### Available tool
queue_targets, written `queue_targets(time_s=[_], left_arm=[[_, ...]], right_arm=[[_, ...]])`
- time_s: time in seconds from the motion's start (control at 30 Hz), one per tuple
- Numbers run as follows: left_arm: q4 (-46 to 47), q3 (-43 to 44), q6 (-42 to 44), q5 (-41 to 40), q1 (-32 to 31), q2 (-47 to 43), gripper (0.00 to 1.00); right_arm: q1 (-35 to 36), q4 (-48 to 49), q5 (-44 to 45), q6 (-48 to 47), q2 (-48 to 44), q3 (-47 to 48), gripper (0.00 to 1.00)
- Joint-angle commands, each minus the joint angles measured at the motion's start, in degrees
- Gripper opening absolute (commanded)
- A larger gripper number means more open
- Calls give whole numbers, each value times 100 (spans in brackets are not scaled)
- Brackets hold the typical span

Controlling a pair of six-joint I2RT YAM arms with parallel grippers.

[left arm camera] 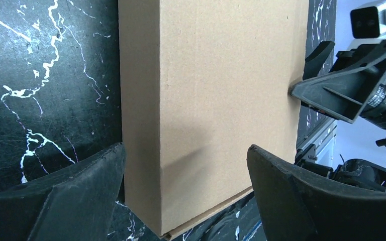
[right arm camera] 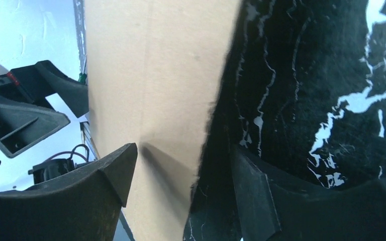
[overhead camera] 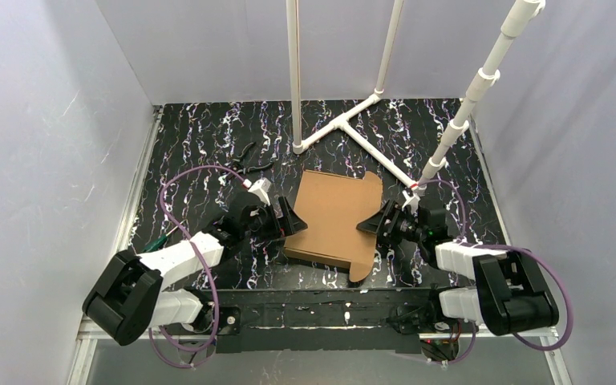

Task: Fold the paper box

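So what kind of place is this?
Probably a robot lab test cell: white walls around a black marbled table, a white PVC pipe frame, and the left arm and right arm flanking the paper box.

One paper box [overhead camera: 333,215]; two hands: left hand [overhead camera: 289,218], right hand [overhead camera: 372,223]; one black tool [overhead camera: 250,163].

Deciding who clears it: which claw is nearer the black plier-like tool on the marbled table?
Left. The left claw is at the flat brown cardboard box's left edge, the black tool just beyond it; the right claw is across the box.
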Motion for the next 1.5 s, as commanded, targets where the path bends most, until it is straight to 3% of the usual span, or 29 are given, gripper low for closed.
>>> queue_targets(time_s=[0.0, 0.1, 0.27, 0.47, 0.93, 1.2, 1.3, 1.47], left_arm=[[47, 83, -65, 182, 20, 123, 88], [56, 85, -101, 273, 22, 146, 88], [89, 61, -77, 243, 22, 107, 88], [143, 112, -51, 357, 22, 152, 88], [197, -400, -19, -165, 31, -493, 98], [376, -76, -30, 339, 134, -15, 98], [514, -40, -86, 432, 145, 156, 98], [723, -18, -163, 545, 154, 398, 98]], right_arm=[[62, 368, 151, 265, 389, 83, 72], [62, 677, 120, 220, 486, 56, 59], [87, 1065, -206, 117, 244, 15, 27], [126, 1490, -514, 7, 37, 14, 1], [97, -538, 558, -1330, 114, 485, 1], [-328, -1225, 614, -1352, 1112, 797, 1], [-359, -1308, 682, -1546, 1083, 777, 1], [-368, -1309, 593, -1599, 508, 622, 23]])
